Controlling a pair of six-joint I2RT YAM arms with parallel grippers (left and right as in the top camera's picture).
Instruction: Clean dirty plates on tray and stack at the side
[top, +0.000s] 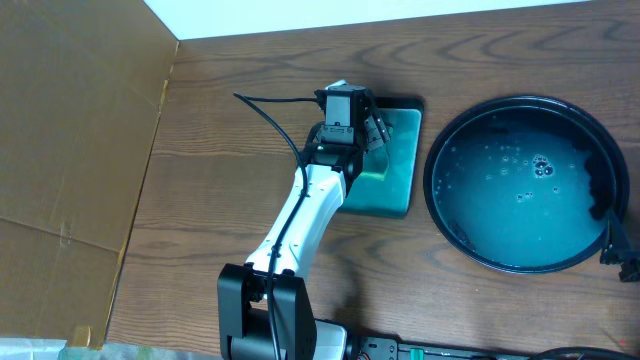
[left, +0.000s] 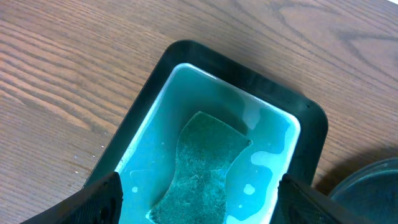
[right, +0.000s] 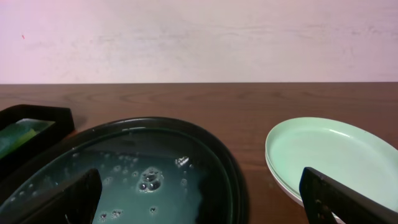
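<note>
The round black tray (top: 432, 180) lies at the right of the table, holding only teal soapy water with bubbles. In the right wrist view its rim (right: 227, 165) curves between my fingers. Pale plates (right: 329, 152) sit stacked on the wood just right of the tray; the overhead view does not reach them. My right gripper (right: 202, 205) hangs open over the tray's right rim, and only part of it (top: 615, 235) shows at the overhead frame's edge. My left gripper (left: 199, 211) is open above a green sponge (left: 202, 165), nothing between its fingers.
The sponge lies in a small rectangular black-rimmed dish (left: 152, 81) of teal water, left of the tray (top: 395, 170). A cardboard sheet (top: 70, 130) covers the table's left side. A black cable (top: 270, 105) trails behind the left arm.
</note>
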